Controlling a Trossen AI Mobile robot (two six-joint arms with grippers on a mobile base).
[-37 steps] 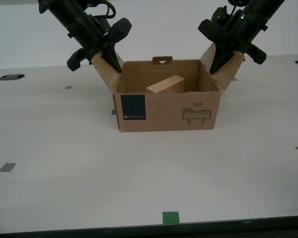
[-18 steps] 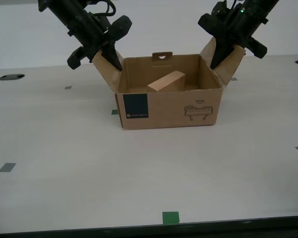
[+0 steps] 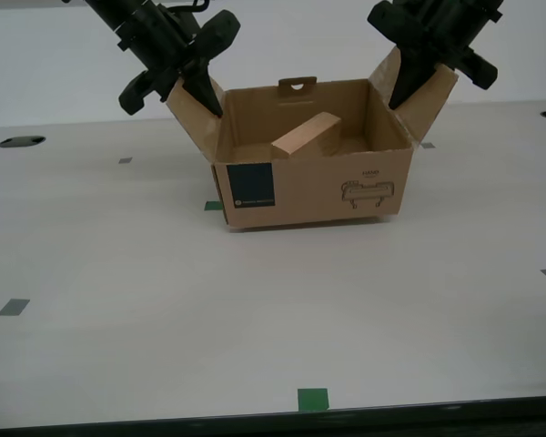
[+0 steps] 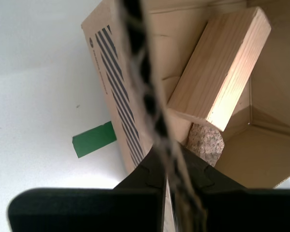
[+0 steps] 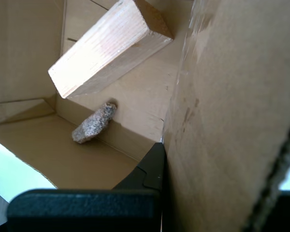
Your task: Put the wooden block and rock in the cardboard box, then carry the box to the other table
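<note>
A green tape mark (image 3: 313, 399) lies at the near edge of the table (image 3: 255, 309), whose whitish sheet also carries small grey marks.

Farther back, near the middle of the exterior view, is the cardboard box (image 3: 309, 187). Its dark blue label (image 3: 254, 193) and line drawing (image 3: 368, 194) face the camera, and a thin shadow runs under its base. A second green tape mark (image 4: 94, 139) lies just beside the box wall on the exterior view's left.

Inside the box, the wooden block (image 3: 305, 137) leans tilted with one end raised. The rock (image 5: 93, 123) sits on the box floor below it, against a wall.

Behind these, my second gripper (image 3: 177, 100) pinches the side flap on the exterior view's left, with the corrugated edge running between its jaws. My first gripper (image 3: 432, 86) clamps the opposite flap (image 5: 232, 111) on the exterior view's right.
</note>
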